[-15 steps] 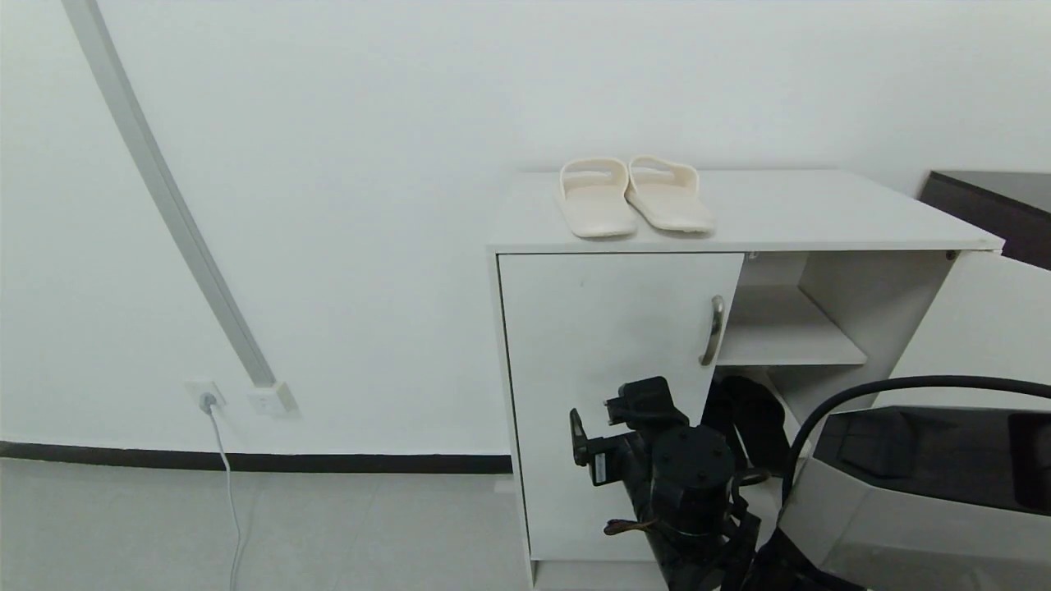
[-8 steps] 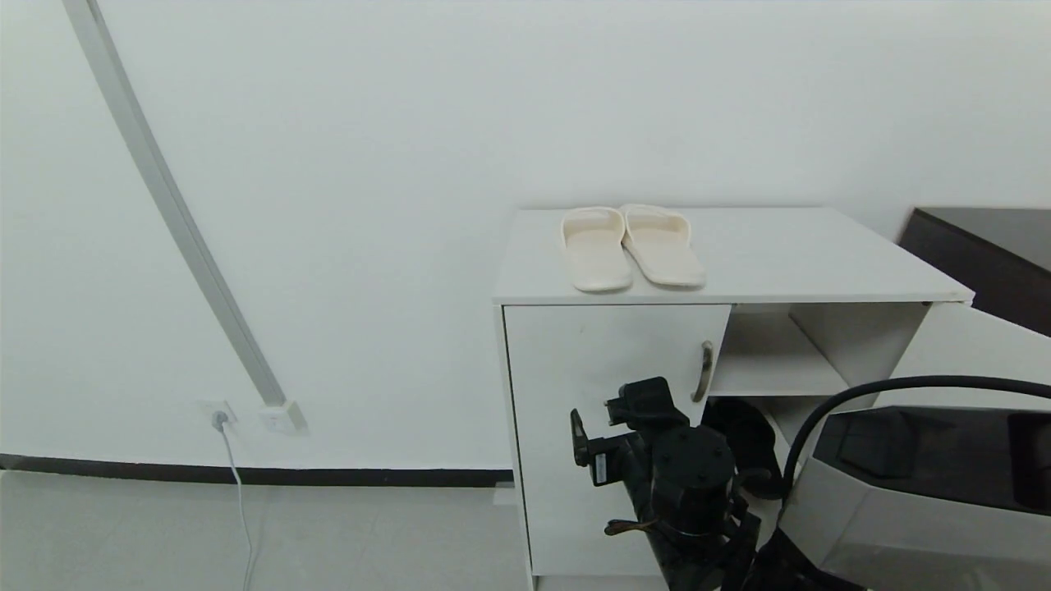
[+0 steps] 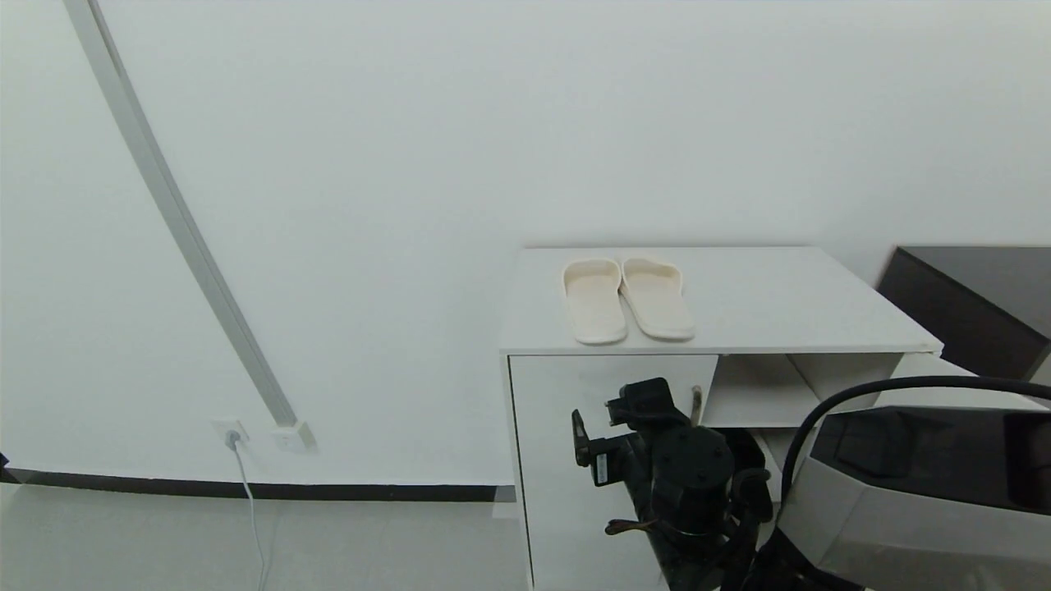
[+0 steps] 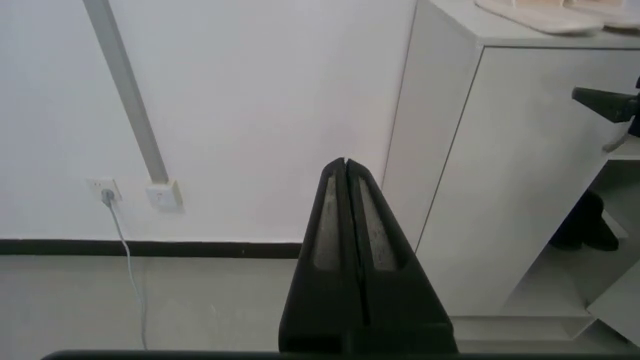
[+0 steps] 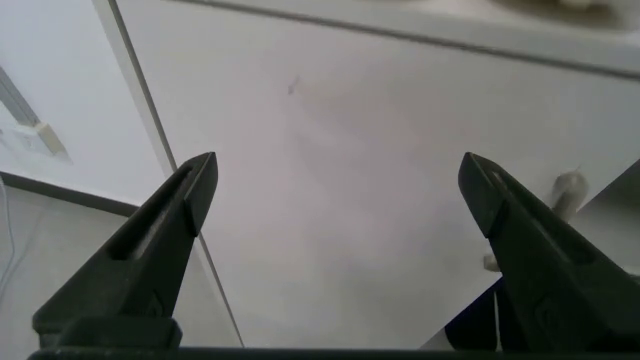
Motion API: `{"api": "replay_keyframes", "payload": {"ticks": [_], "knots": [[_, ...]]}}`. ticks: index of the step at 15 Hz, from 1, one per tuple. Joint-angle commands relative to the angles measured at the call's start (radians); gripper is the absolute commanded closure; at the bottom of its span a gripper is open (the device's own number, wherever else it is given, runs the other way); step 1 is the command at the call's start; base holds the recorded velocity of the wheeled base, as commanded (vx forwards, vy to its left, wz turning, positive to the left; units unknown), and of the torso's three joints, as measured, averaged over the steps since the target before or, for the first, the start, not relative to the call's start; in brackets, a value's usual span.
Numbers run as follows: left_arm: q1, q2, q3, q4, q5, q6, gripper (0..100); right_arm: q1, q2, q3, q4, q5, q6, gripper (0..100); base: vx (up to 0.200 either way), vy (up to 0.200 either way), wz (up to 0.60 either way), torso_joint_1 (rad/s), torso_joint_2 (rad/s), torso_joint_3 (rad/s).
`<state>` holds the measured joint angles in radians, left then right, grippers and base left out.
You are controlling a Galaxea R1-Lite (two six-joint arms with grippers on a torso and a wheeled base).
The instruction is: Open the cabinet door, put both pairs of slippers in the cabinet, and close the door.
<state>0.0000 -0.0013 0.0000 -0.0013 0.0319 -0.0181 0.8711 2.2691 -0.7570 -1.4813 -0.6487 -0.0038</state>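
Head view: cream slippers (image 3: 628, 300) atop cabinet (image 3: 780, 304). Right gripper (image 5: 340, 180) jaws wide, left gripper (image 4: 346, 175) pinched together. Wide jaws may snag door handle (image 5: 568, 186), seemingly near.

The left gripper (image 4: 346, 165) and right gripper (image 5: 338, 160) have matte black, wedge-shaped fingers. Before the white cabinet door (image 3: 558, 460), a black round-capped arm joint (image 3: 691, 468) bears perhaps a white label.
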Motion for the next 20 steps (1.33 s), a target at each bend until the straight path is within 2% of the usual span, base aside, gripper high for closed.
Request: {"api": "replay_keyframes", "payload": {"ticks": [1,11,14,16,19,20], "knots": [[0.0,0.001,0.0,0.0,0.0,0.0,100,0.0,0.004,0.001,-0.001,0.0,-0.001,0,0.0,0.0,0.0,0.261,-0.57,-0.325],[0.0,0.001,0.0,0.0,0.0,0.0,100,-0.024,0.021,-0.004,-0.01,0.012,-0.008,0,0.0,0.0,0.0,0.218,-0.47,-0.266],[0.0,0.001,0.0,0.0,0.0,0.0,100,-0.029,0.024,-0.012,-0.037,0.018,-0.042,0,0.0,0.0,0.0,0.05,-0.12,-0.055],[0.0,0.001,0.0,0.0,0.0,0.0,100,-0.067,0.012,-0.074,-0.051,0.027,-0.114,0,0.0,0.0,0.0,0.0,0.0,0.0],[0.0,0.001,0.0,0.0,-0.001,0.004,100,-0.118,-0.08,-0.194,0.222,0.027,-0.073,0,0.0,0.0,0.0,0.0,0.0,0.0],[0.0,0.001,0.0,0.0,-0.003,0.006,100,-0.121,-0.134,-0.246,0.383,0.027,-0.001,0,0.0,0.0,0.0,0.0,0.0,0.0]]}}
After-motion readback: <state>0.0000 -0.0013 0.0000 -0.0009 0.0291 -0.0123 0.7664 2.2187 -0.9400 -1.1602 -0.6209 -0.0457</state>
